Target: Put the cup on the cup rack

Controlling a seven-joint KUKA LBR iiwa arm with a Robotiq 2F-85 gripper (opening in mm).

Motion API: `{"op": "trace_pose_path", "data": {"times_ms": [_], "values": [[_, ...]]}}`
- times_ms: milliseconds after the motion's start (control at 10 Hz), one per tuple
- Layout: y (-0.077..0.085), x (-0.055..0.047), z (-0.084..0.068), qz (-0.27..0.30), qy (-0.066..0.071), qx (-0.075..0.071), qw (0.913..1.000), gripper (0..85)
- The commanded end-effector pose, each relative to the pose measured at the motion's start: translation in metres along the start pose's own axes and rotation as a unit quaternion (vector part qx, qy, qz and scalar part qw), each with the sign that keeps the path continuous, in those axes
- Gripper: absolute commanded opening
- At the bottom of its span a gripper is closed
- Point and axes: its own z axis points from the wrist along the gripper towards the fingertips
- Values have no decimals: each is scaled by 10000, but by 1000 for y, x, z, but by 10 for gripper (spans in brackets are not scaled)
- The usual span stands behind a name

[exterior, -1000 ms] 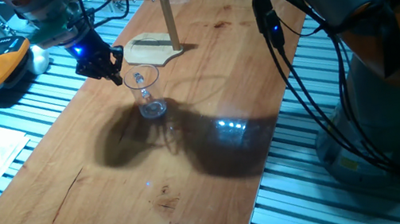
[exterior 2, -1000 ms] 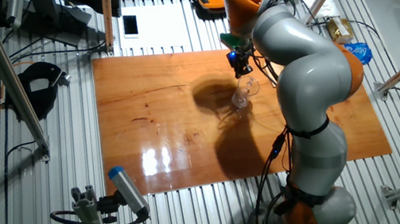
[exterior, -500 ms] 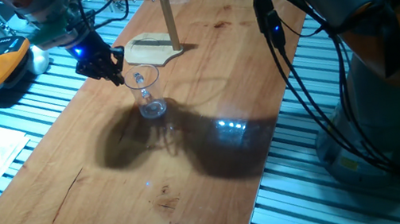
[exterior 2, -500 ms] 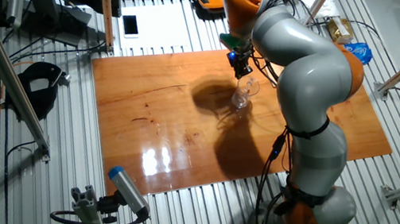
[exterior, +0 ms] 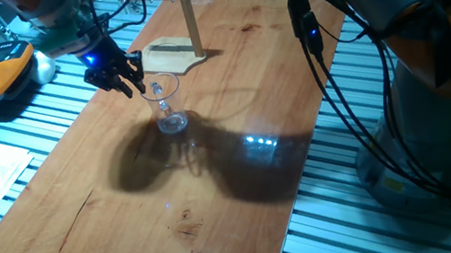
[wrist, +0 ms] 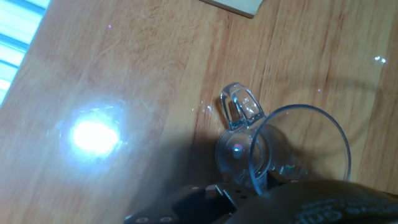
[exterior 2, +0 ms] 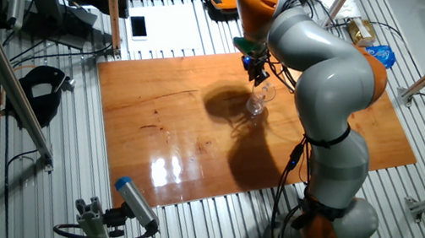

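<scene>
The cup stands upright on the wooden table, a clear glass mug on a thick round base, rim up. Its base touches the tabletop in both fixed views. From the hand camera, the cup is seen from above: round rim open, handle projecting toward the top of that view, away from the gripper body.

The gripper sits at the cup's rim on the side away from the arm's base. Black fingers angle down toward the rim; fingertips right at the glass edge. In the other fixed view the gripper is just above the cup. Contact with the rim looks likely from the hand view, where the dark finger body overlaps the near rim, but the fingers are spread, not pinched on the glass wall. A blue light glows on the gripper body.

The cup rack stands beyond the cup, near the far end of the table: flat pale base plate, thin upright post, short arm at top. The cup is near the base plate but apart from it. A corner of the base plate shows at the top edge of the hand view.

A dark arm shadow spreads over the wood by the cup. A bright light reflection sits on the table in the hand view, left of the cup.
</scene>
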Motion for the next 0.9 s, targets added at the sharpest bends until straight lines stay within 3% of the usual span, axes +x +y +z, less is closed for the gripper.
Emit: {"op": "trace_pose_path", "data": {"times_ms": [0, 300, 800], "values": [[0, -1, 1, 3, -13, 5, 10000, 340], [-1, -2, 2, -43, -95, 24, 9999, 340], [-5, -4, 4, -235, -81, 54, 9997, 340]]}}
